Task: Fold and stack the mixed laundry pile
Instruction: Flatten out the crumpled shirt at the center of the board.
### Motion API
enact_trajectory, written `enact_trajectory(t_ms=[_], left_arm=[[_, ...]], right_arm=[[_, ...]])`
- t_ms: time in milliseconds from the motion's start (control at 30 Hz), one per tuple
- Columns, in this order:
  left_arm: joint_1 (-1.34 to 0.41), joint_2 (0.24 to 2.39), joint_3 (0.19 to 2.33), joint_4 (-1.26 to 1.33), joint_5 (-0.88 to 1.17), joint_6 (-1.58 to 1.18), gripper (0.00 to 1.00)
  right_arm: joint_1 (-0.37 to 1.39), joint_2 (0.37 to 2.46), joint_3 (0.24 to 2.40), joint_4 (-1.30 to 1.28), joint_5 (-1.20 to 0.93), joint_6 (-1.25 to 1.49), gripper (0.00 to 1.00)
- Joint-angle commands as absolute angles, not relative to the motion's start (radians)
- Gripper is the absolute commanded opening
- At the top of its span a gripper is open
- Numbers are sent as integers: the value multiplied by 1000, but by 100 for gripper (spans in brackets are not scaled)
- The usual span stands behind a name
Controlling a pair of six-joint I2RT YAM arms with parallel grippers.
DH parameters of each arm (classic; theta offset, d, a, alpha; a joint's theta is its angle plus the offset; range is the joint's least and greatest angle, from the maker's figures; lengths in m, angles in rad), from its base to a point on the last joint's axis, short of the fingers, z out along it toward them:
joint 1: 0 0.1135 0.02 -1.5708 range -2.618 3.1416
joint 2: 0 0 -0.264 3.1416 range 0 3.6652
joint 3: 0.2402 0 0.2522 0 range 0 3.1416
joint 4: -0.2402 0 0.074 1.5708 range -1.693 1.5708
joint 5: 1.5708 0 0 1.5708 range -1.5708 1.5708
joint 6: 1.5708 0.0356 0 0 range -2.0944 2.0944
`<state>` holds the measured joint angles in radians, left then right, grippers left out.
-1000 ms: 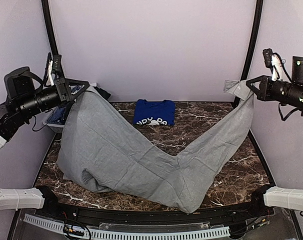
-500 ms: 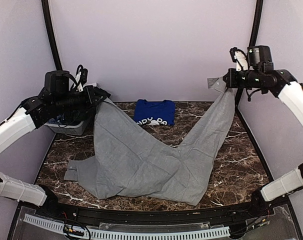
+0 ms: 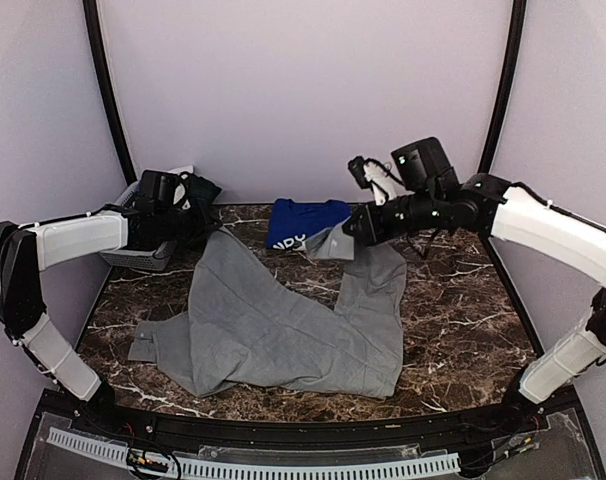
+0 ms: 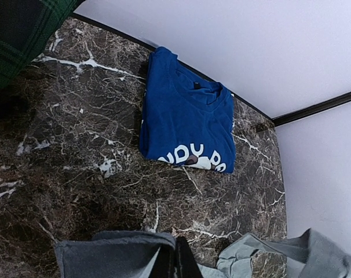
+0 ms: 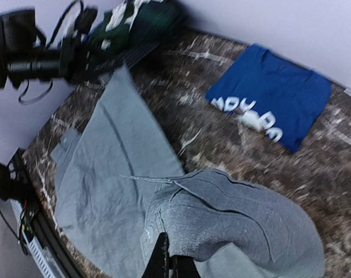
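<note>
Overhead, one grey polo shirt (image 3: 283, 330) sprawls mid-worktop (image 3: 463, 330), the left gripper (image 3: 205, 222) clenched on it at 10 o'clock, the right gripper (image 3: 348, 232) at 1; one folded blue T-shirt (image 3: 305, 222) lies at 12. Left wrist: one green plaid piece (image 4: 19, 35) at 11. Right wrist: grey fabric bunched, clamped.

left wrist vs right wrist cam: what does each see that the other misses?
Left wrist only: the black frame bar at the back corner. Right wrist only: the left arm, the grey shirt spread out across the table, and the near-edge cable strip. Both: the folded blue T-shirt, the dark-green piece, the marble table, and grey shirt fabric pinched at the frame's bottom edge.
</note>
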<state>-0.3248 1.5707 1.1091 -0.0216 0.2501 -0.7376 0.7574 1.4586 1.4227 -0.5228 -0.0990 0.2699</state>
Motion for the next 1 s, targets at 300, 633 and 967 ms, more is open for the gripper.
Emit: enact_trajectory(t_ms=[300,633,967], left_arm=[[-299,1569,1115,45,307,-725,0],[-278,1582,1113,56,330,-723,0],[-272,1610,1120,78,337,-738,0]], right_arm=[[869,1325,1149,-465,-257,330,91],[741,1211,946,-314,-573,394,83],[1073,1585,1344,-610,-192,287,98]])
